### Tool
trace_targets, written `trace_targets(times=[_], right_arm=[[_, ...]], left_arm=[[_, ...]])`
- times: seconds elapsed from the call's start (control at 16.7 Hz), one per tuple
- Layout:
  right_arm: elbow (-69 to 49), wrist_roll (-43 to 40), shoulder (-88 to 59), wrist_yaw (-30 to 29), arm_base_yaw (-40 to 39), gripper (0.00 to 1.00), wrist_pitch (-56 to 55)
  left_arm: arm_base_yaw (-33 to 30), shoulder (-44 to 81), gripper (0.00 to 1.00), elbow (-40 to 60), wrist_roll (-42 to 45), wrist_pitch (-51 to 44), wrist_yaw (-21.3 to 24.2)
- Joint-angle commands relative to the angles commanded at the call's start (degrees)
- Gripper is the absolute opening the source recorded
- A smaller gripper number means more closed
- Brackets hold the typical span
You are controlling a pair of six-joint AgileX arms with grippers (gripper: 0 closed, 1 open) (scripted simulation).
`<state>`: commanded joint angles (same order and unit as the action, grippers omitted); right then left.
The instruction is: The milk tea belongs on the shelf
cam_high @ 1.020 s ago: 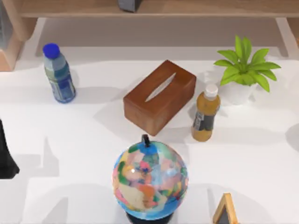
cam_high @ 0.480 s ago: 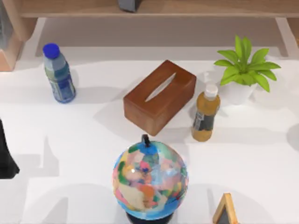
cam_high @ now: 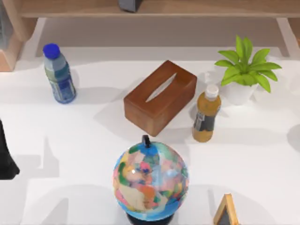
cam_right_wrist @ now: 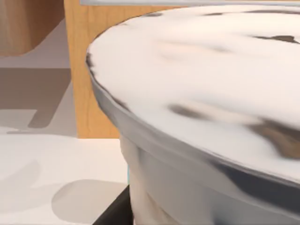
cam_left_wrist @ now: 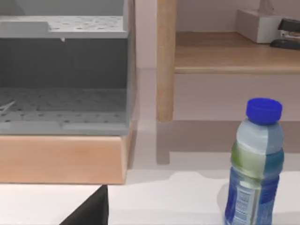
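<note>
An amber bottle (cam_high: pixel 206 116) stood upright on the white surface (cam_high: pixel 262 154), right of centre in the top view, its white cap up and its dark label band facing the globe side. The milk tea, a large white-lidded cup, was held in the right gripper. Just to the bottle's left lay the dark brown tissue box (cam_high: pixel 160 96), set at an angle, close to the bottle but apart from it. Behind and to the right of the bottle sat a green plant in a white pot (cam_high: pixel 243 74). In front of the tissue box stood a multicoloured globe (cam_high: pixel 150 177) on a dark base, and a small wood-framed board (cam_high: pixel 226 212) showed at the near edge. The blue-capped bottle (cam_high: pixel 58 73) stood upright well to the left; the left wrist view had it close by (cam_left_wrist: pixel 255 164). The shelf (cam_high: pixel 187 8) ran along the far edge, its light plank (cam_left_wrist: pixel 234 51) and pale upright support seen from the left wrist. A dark part of the left arm (cam_high: pixel 5 154) sat at the left edge of the surface. Whether the left tool was spread or pressed together could not be told.
</note>
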<state>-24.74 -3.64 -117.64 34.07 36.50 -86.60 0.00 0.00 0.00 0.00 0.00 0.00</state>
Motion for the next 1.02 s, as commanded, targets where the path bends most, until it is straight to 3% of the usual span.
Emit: trace_targets(times=[0.36,1.02], right_arm=[[0.0,0.0,0.0,0.0,0.0,0.02,0.0],[0.05,0.07,0.88,-0.01,0.08,0.0,0.73]], left_arm=[[0.0,0.0,1.0,0.0,0.0,0.0,0.0],[0.0,0.0,1.0,0.0,0.0,0.0,0.0]])
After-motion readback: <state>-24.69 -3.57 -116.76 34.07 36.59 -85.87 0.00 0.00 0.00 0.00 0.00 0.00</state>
